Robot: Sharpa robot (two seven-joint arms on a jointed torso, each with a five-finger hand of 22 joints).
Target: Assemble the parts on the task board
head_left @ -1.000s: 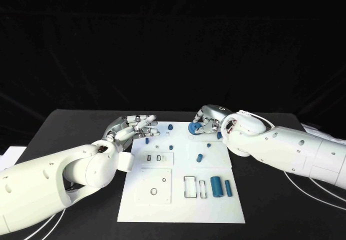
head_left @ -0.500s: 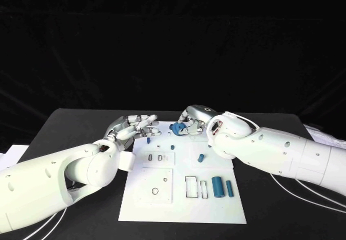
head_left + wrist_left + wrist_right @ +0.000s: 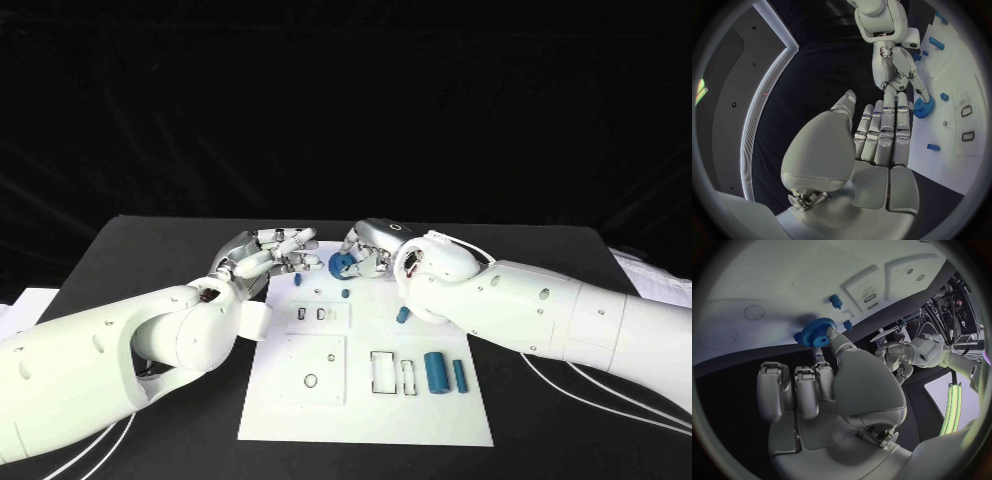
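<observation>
Black cloth hangs behind a black table, and on the table lies the white task board, its far end partly covered by both arms.

Of the two arms, the left arm is the bulkier in the head view; the right arm crosses the board's right edge and hides part of the far right corner. The left arm comes in along the board's left side.

The right hand pinches a blue gear between thumb and a finger at the board's far end; whether the gear touches the board cannot be told. The right wrist view shows the other fingers curled in beside it.

The left hand hovers at the board's far left corner, close to the right hand, with its fingers straight, side by side and holding nothing.

Near the board's right side lie a thick blue cylinder and a thinner blue rod, side by side. Smaller blue pegs sit farther up the board; their exact shapes are too small to make out, and one by the right arm is half hidden.
</observation>
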